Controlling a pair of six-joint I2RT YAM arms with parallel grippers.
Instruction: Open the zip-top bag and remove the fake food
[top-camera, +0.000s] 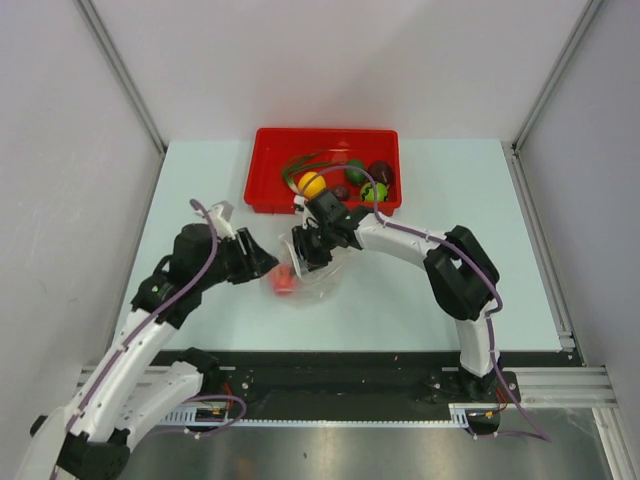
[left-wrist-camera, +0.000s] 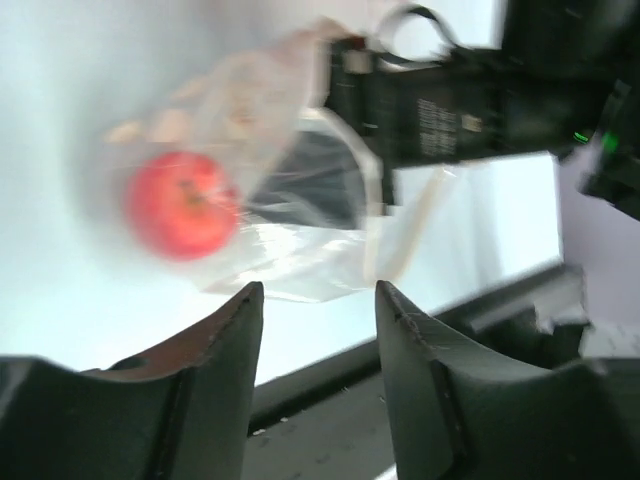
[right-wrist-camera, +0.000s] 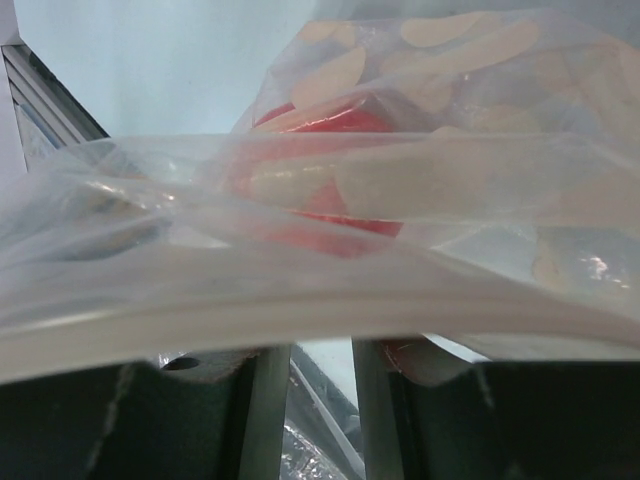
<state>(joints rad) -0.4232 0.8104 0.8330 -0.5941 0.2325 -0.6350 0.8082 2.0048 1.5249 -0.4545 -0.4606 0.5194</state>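
Top external: bag (top-camera: 320, 287) lies on table (top-camera: 450, 200) between both claws, red ball (top-camera: 285, 282) inside. Right claw (top-camera: 312, 245), slightly open, reaches the zip edge from the far side. Left claw (top-camera: 268, 267), spread and empty, sits just left, nearer the ball.
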